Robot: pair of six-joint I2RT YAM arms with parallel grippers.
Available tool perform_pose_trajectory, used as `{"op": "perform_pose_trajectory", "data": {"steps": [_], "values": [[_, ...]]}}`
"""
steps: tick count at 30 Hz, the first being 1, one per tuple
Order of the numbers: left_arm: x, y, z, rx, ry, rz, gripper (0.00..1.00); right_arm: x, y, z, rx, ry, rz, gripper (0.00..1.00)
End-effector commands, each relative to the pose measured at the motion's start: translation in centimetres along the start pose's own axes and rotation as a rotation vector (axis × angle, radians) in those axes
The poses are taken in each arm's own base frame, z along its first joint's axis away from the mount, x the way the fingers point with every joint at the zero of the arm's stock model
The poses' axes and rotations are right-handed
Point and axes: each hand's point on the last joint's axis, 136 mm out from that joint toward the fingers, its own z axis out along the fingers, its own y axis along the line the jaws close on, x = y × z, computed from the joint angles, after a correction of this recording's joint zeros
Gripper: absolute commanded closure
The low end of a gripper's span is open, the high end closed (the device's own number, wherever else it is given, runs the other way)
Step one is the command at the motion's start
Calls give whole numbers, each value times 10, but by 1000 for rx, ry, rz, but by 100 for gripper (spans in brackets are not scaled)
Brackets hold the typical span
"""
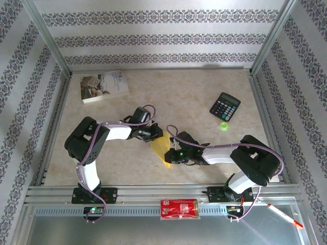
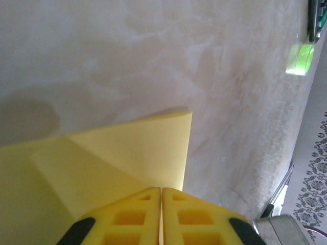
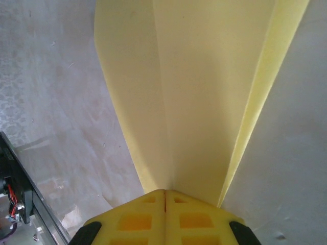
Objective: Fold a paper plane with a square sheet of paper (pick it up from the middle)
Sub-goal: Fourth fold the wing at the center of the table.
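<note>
Both arms are on it at the middle of the table (image 1: 204, 92), a little toward the near side. The left gripper (image 2: 162, 190) has its fingers pressed together, pinching the edge of the square sheet of paper (image 2: 127, 148) from the far left. The right gripper (image 3: 164, 191) is clamped the same way on the near right end. From above, the sheet (image 1: 161, 148) sits as a small yellow wedge between the two grippers (image 1: 155, 136) (image 1: 172, 155).

This looks like a fold being shaped with the sheet gripped at both ends. Doing it well, I'd say, means moving the two wrists together, with just enough tension to hold the layers flat. Pull harder and paper this thin may tear or slip out. Edges should line up before any crease gets pressed down.

And the paper (image 3: 204, 92): plain yellow, already layered. The left wrist view shows a diagonal flap lying over the layer below. The right wrist view shows a long crease running away from the fingers, the panels fanning wider farther out.
</note>
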Motion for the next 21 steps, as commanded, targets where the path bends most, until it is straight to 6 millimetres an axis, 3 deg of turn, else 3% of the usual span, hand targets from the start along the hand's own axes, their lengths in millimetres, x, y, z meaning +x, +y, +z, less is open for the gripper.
{"op": "perform_pose_trajectory", "data": {"steps": [1, 6, 9, 15, 21], "values": [[4, 14, 5, -49, 20, 24, 94, 41, -47, -4, 176, 138, 47, 99], [14, 35, 14, -81, 44, 2, 98, 4, 1, -16, 29, 40, 4, 94], [16, 40, 16, -81, 45, -6, 98, -16, 17, -19, -20, -4, -8, 92], [20, 42, 17, -77, 56, -7, 98, -47, 21, -8, -31, -17, -27, 92], [21, 43, 17, -80, 58, -9, 98, -46, 6, 13, -14, 51, -2, 92]]}}
